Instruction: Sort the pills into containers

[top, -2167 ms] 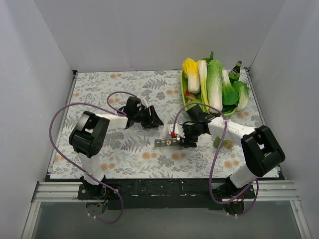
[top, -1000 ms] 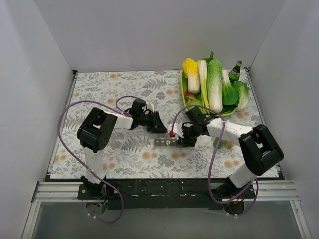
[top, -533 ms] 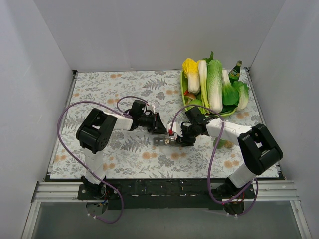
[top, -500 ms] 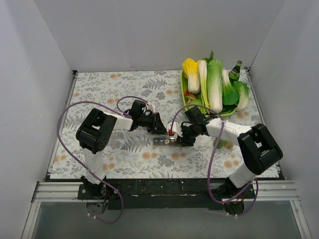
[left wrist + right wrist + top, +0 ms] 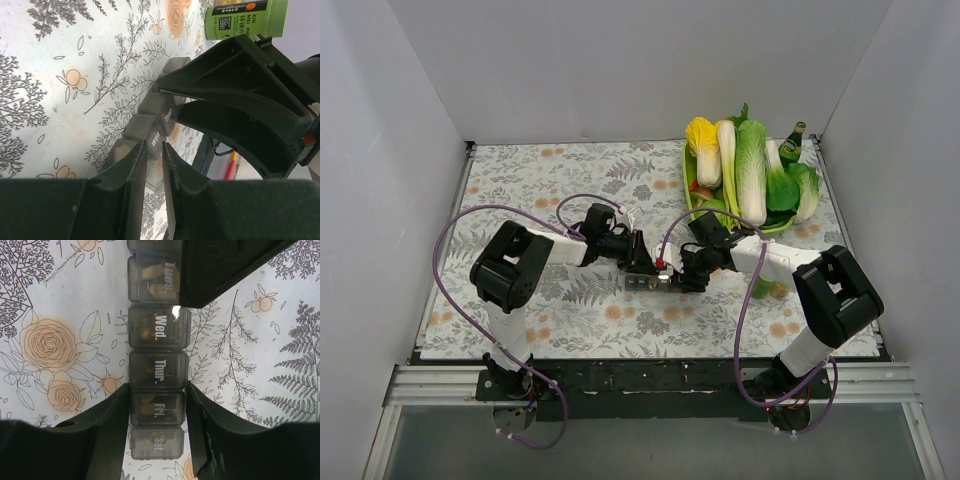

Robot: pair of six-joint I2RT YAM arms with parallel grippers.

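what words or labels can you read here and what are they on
"Tues." on the containers
"Wed." on the containers
"Thur." on the containers
"Fri." on the containers
"Sat." on the containers
"XIN MEI PIA" on the green canister, last letters cut off; its fine print is too small to read

White left arm (image 5: pixel 565 249), black joints, matching right arm (image 5: pixel 775 258), purple cables (image 5: pixel 434 255), black left claw (image 5: pixel 154 150), black right claw (image 5: pixel 158 390)

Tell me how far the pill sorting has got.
Done, apparently: tan pills lie under shut lids in Tues, Wed and Fri of the pill box. In hand: the right pincer clamps the box at Fri, and the left pincer sits at the Tues side, its grip unclear. Left: Thur and Sat are too dim to judge and the days before Tues are hidden, so I cannot confirm those.
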